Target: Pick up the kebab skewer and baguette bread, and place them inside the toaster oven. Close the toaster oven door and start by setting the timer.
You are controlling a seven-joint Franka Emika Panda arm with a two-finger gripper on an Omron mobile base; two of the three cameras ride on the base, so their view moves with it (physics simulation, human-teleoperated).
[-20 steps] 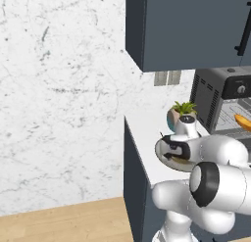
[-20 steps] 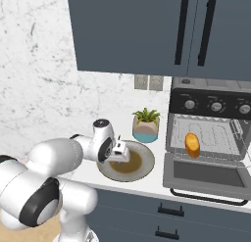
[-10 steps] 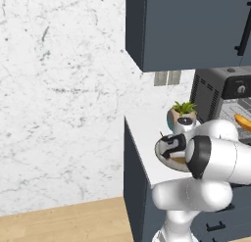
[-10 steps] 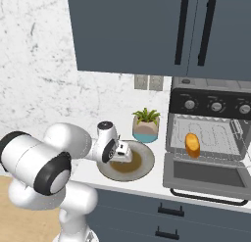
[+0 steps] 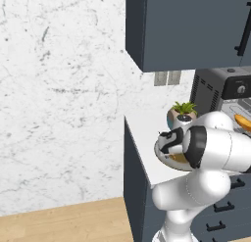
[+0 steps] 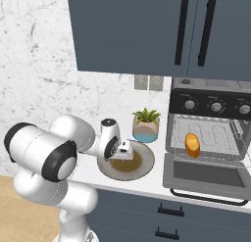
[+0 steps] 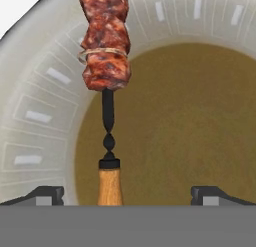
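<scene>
Chunky kebab skewer (image 7: pixel 106 41) (wooden handle)

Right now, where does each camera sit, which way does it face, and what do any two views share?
Left base view: behind the arm's left, facing the counter corner; white arm lower right, over the plate.
Right base view: behind its right, facing the open toaster oven holding the baguette bread; arm lower left.
Hand view: on the open hand, looking down at the kebab skewer.
All share the plate.
</scene>
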